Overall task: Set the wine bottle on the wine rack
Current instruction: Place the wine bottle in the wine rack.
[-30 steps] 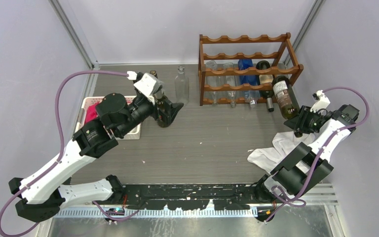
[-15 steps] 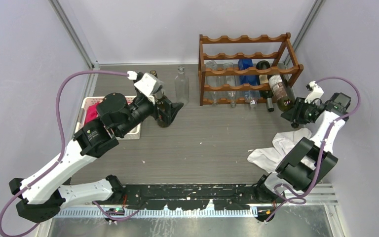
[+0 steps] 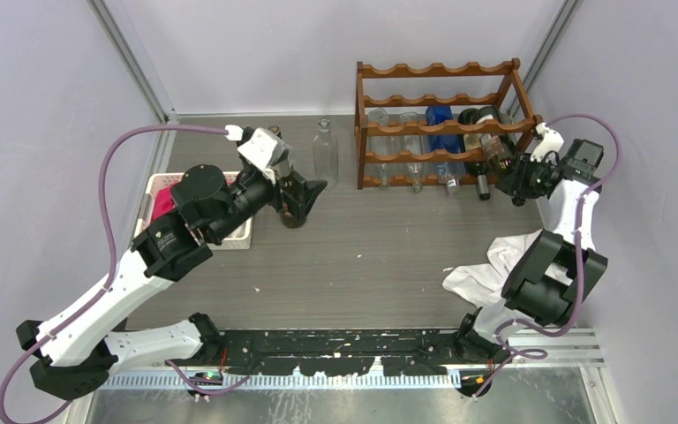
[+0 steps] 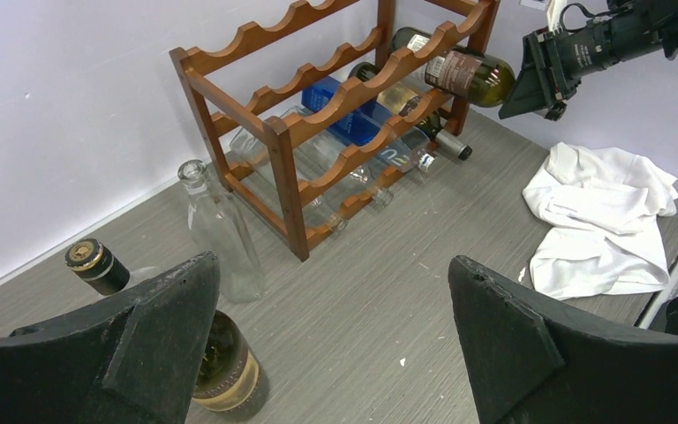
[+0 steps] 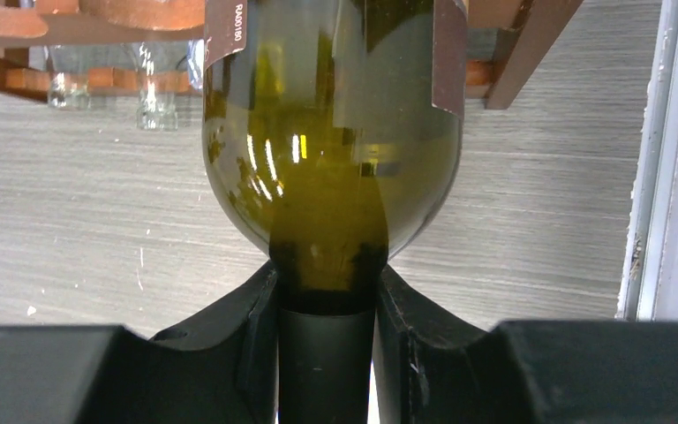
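Note:
The reddish-brown wine rack (image 3: pixel 437 97) stands at the back right, also in the left wrist view (image 4: pixel 318 115) and at the top of the right wrist view (image 5: pixel 512 53). My right gripper (image 3: pixel 514 172) is shut on the neck of a green wine bottle (image 3: pixel 492 141), which lies almost level with its base end pushed into the rack's right end; the left wrist view shows the bottle (image 4: pixel 468 75) on the wavy rail. In the right wrist view the fingers (image 5: pixel 260 336) clamp the neck below the bottle's shoulder (image 5: pixel 331 150). My left gripper (image 3: pixel 305 205) is open and empty over the table.
A dark bottle with a gold band (image 4: pixel 221 362) stands beside my left finger. A clear glass bottle (image 3: pixel 324 155) stands left of the rack. A blue bottle (image 3: pixel 441 128), a dark one and clear ones lie in the rack. White cloth (image 3: pixel 494 265), white tray (image 3: pixel 163 199).
My right arm has moved the green bottle back, from just in front of the rack into the rack's right end. The left arm has barely moved.

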Action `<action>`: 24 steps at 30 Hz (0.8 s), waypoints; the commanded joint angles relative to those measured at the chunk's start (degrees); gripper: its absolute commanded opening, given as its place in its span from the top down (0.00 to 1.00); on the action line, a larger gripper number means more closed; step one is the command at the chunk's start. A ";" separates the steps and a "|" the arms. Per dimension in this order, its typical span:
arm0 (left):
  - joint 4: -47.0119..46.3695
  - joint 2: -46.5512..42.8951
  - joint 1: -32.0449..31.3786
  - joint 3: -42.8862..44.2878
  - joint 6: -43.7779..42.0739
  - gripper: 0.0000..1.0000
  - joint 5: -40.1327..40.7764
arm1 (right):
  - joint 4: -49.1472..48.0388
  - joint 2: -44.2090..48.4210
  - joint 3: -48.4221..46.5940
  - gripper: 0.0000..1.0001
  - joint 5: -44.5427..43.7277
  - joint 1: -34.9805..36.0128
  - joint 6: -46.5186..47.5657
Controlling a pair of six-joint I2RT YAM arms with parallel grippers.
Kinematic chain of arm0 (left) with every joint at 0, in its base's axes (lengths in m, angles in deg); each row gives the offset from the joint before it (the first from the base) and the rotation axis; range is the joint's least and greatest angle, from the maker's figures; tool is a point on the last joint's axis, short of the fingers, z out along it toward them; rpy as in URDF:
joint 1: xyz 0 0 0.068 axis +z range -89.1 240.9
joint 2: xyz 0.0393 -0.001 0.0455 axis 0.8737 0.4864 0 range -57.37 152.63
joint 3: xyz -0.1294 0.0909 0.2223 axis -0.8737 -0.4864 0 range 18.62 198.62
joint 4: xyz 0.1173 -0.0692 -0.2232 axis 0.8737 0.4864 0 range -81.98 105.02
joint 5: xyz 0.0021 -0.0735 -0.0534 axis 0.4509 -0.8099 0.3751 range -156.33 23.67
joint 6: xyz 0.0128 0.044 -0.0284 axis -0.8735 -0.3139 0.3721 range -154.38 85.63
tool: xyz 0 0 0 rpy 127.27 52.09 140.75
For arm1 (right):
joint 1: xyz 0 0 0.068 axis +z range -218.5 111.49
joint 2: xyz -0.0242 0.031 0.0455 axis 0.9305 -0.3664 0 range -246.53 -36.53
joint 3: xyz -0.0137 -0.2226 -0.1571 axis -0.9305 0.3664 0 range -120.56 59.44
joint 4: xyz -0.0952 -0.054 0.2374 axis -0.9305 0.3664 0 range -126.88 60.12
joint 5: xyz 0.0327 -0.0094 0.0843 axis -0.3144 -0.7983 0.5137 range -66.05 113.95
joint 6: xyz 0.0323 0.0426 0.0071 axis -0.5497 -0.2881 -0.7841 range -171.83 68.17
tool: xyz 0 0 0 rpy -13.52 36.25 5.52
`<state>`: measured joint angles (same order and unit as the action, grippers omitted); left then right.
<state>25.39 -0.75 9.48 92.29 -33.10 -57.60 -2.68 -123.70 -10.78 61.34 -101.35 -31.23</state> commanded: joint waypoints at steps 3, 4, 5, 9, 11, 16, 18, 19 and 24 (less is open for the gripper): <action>-4.09 -0.16 1.02 -0.06 0.89 0.00 -1.64 | -12.52 -1.49 -6.16 0.99 -2.82 2.73 -4.39; -4.09 -0.04 1.17 -0.09 0.91 0.00 -1.77 | -13.02 -2.10 -6.65 0.99 -3.37 3.23 -4.71; -4.13 -0.02 1.30 -0.04 0.96 0.00 -1.91 | -13.63 -2.53 -6.97 0.99 -3.79 3.56 -5.05; -4.21 0.06 1.90 -0.18 1.24 0.00 -2.17 | -15.29 -4.29 -8.73 0.99 -5.21 4.89 -5.95; -4.22 0.20 2.15 -0.11 1.36 0.00 -2.46 | -15.74 -5.05 -9.62 0.99 -5.70 5.42 -6.30; -4.35 0.74 2.44 -0.36 1.53 0.00 -2.76 | -18.19 -5.80 -10.28 0.99 -7.15 6.39 -7.85; -4.44 0.92 2.53 -0.36 1.64 0.00 -2.84 | -18.88 -6.07 -10.37 0.99 -7.91 6.76 -7.86; -4.44 1.01 2.55 -0.36 1.62 0.00 -2.89 | -19.17 -6.17 -10.57 0.99 -8.20 7.00 -7.86; -4.46 1.46 2.94 -0.45 1.80 0.00 -3.08 | -20.35 -6.74 -11.14 0.99 -10.03 8.32 -7.35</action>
<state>24.93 0.72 11.88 91.83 -31.81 -59.85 -12.85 -131.64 -17.11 51.41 -94.11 -38.68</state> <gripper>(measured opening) 0.996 0.408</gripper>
